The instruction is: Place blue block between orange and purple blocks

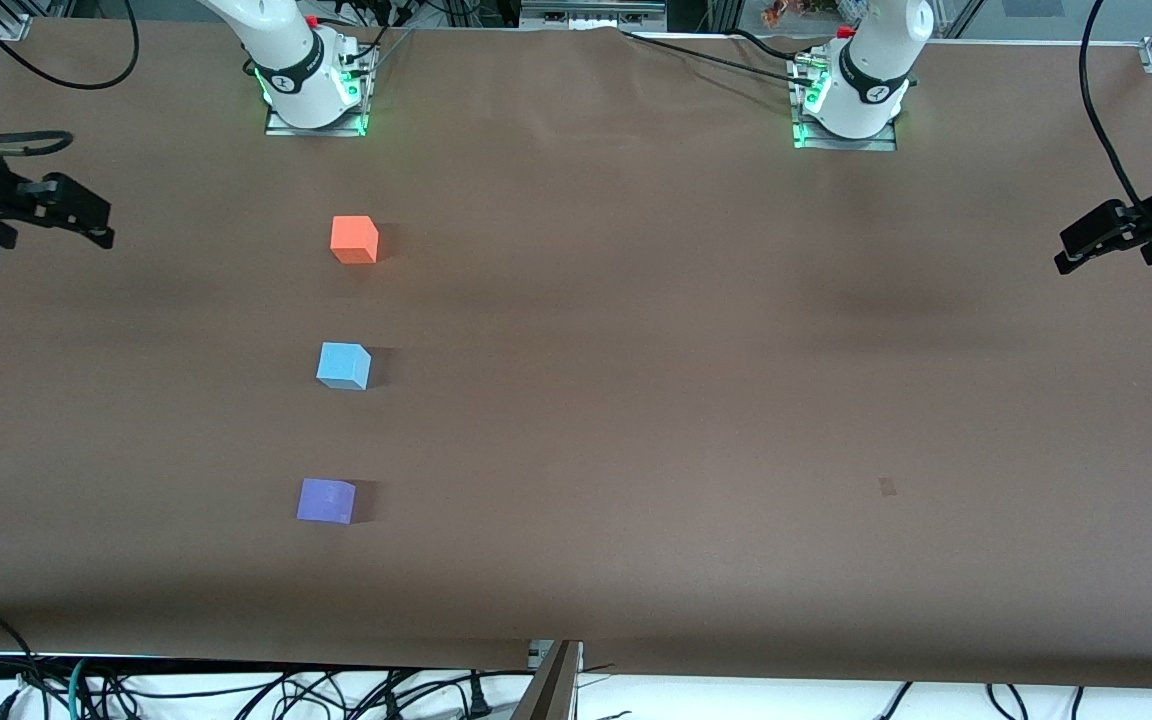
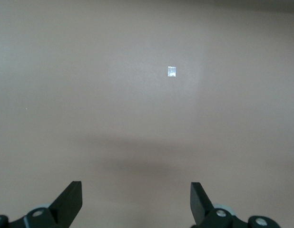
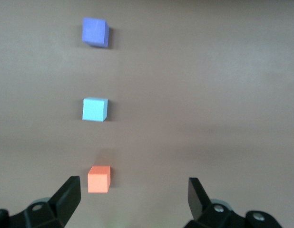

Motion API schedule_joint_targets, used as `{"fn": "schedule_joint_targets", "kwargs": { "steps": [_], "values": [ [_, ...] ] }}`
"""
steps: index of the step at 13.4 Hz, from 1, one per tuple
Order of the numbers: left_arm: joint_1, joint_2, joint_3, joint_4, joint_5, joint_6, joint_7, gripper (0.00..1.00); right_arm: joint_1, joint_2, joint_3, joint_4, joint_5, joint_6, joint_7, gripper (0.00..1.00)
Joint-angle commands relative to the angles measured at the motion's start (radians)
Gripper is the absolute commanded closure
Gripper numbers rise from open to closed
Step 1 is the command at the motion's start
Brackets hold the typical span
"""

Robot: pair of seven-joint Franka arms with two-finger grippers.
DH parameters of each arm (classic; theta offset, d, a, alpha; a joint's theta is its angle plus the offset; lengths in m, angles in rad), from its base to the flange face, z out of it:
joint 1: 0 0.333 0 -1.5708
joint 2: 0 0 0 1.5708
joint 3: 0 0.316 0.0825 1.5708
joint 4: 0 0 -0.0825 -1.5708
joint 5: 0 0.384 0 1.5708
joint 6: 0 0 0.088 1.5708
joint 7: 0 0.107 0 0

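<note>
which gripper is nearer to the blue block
Right. The right gripper, open, hangs at the right arm's end of the table, the end where the blue block sits. The left gripper, also open, waits at the left arm's end, much farther off.

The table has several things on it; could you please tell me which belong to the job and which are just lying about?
Job:
- blue block, lying between the other two
- orange block, nearest the right arm's base
- purple block, nearest the front camera
- left gripper and right gripper, both open, holding nothing

Lying about:
- small pale tag on the table
</note>
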Motion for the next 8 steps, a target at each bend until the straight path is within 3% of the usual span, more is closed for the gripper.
{"fn": "schedule_joint_targets", "kwargs": {
  "steps": [1, 8],
  "values": [
    [-0.005, 0.021, -0.004, 0.023, 0.02, -0.018, -0.024, 0.0, -0.016, -0.008, 0.022, -0.018, -0.003, -0.012, 0.028, 0.0],
    [0.004, 0.021, -0.001, 0.023, 0.018, -0.018, -0.025, 0.0, -0.009, 0.006, 0.021, -0.015, -0.011, -0.01, 0.03, 0.0]
  ]
}}
